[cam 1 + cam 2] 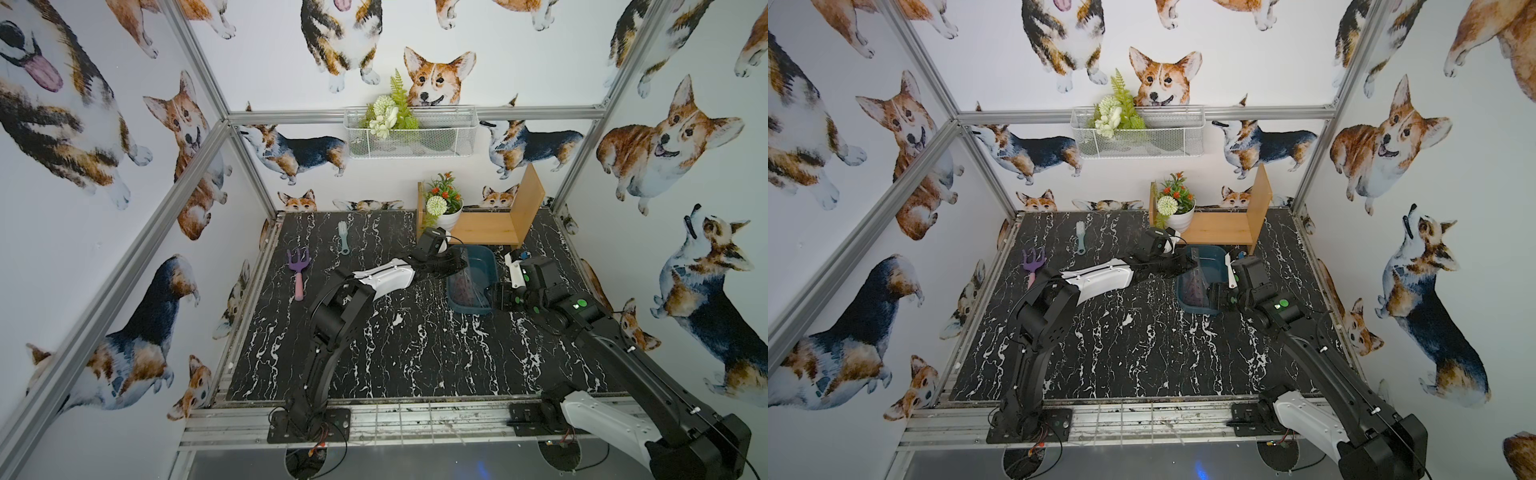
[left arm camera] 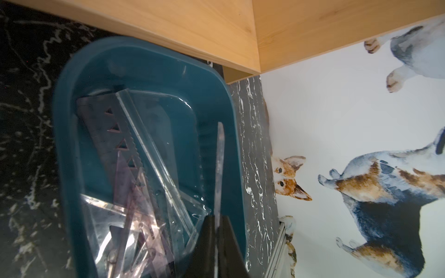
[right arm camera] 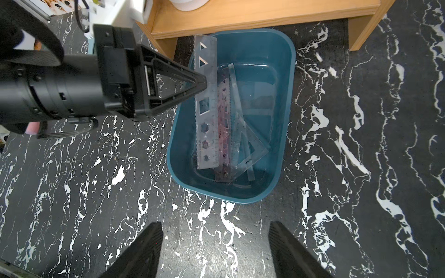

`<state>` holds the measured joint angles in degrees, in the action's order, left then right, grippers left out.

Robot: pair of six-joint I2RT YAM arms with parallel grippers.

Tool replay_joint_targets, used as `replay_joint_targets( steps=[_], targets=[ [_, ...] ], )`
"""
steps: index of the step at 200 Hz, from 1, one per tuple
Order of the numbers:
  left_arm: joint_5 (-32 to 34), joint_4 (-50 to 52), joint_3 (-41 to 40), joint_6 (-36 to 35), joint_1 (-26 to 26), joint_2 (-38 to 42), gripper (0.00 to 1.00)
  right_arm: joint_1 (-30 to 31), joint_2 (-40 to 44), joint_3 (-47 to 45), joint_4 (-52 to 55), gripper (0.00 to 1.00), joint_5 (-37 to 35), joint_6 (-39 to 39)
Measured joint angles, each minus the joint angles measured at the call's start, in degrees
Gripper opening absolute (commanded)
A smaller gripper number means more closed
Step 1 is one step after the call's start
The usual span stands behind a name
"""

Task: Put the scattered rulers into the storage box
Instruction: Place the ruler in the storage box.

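Ruler (image 3: 209, 130) lengthwise over storage box (image 3: 183, 134), end toward shelf (image 3: 240, 19) (left jaws pinching).

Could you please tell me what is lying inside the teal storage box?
Inside the storage box lie a purple-tinted straight ruler and clear set squares, overlapping. The left gripper, shut, holds a clear stencil ruler above them; it covers part of the pile.

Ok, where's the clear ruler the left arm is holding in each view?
Both top views: clear ruler faint, over the storage box.
Left wrist: ruler edge-on between the left fingers.
Right wrist: ruler broadside, pinched over the box.
Shared landmark: the storage box.
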<state>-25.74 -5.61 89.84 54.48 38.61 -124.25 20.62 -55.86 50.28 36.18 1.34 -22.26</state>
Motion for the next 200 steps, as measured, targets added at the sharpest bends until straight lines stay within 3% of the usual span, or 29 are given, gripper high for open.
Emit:
replay_joint_targets(
  steps=[102,152,159,162,166,168,200],
  targets=[
    [3.54,4.5,2.54,-1.79,0.13,-3.06,0.03,-0.07,0.15,-0.44,-0.02,0.75,0.15,-0.13],
    [6.14,6.88,0.74,-2.93,0.57,0.42,0.44,-0.15,0.17,-1.07,-0.07,0.81,0.15,-0.11],
    [6.49,6.95,0.42,-3.13,0.66,1.51,0.6,-0.28,0.17,-1.11,-0.11,0.81,0.17,-0.11],
    [6.75,6.93,0.26,-3.32,0.7,1.95,0.71,-0.33,0.17,-1.14,-0.11,0.82,0.17,-0.13],
    [7.28,6.93,-0.02,-3.63,0.72,2.62,0.94,-0.39,0.17,-1.14,-0.11,0.82,0.2,-0.13],
    [7.48,6.95,-0.11,-3.67,0.74,2.89,0.98,-0.39,0.17,-1.14,-0.13,0.83,0.17,-0.13],
    [9.92,7.98,-2.49,-4.92,1.03,7.1,0.99,-0.5,0.15,-1.14,-1.57,0.88,0.63,-0.24]
  ],
)
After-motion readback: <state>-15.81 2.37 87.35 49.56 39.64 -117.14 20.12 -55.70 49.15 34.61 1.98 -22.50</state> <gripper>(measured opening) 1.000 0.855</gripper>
